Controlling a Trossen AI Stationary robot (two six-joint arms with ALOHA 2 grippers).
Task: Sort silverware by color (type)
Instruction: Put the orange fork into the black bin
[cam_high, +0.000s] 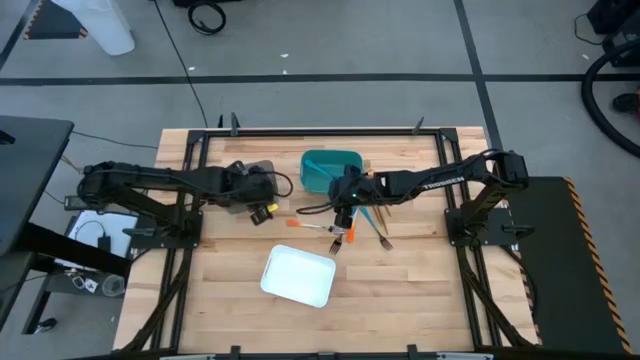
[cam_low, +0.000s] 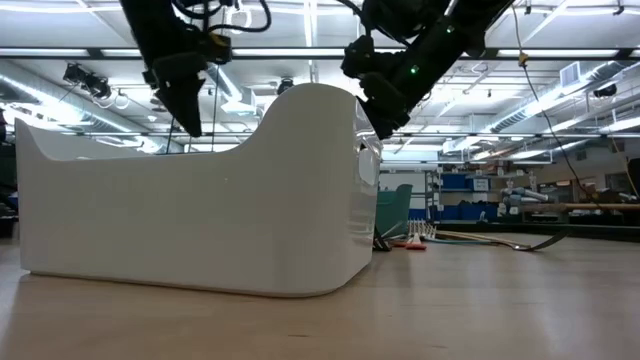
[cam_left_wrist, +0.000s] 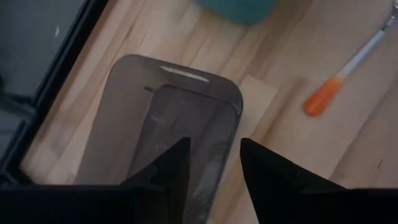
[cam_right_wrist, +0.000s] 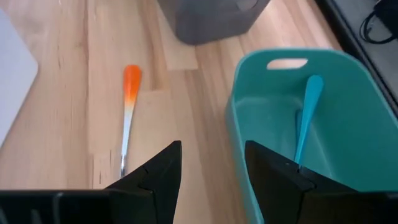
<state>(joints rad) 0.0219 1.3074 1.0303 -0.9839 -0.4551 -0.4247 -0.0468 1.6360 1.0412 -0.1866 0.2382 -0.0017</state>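
My left gripper (cam_left_wrist: 214, 146) is open and empty, hovering over the grey bin (cam_left_wrist: 168, 137) left of table centre (cam_high: 264, 208). My right gripper (cam_right_wrist: 211, 149) is also open and empty. It hangs above bare wood between an orange-handled utensil (cam_right_wrist: 129, 106) and the teal bin (cam_right_wrist: 286, 124); in the high view it is near table centre (cam_high: 343, 212). One teal-handled utensil (cam_right_wrist: 308, 115) leans inside the teal bin. Several more pieces of silverware (cam_high: 345, 232) lie flat on the table near the right gripper, and one teal one (cam_high: 380, 228) lies farther right.
The white square tray (cam_high: 298, 275) sits toward the near edge and fills the low view (cam_low: 200, 210). The teal bin (cam_high: 330, 170) and the grey bin (cam_high: 250, 185) stand side by side toward the far edge. Black frame rails run along the table's left and right sides.
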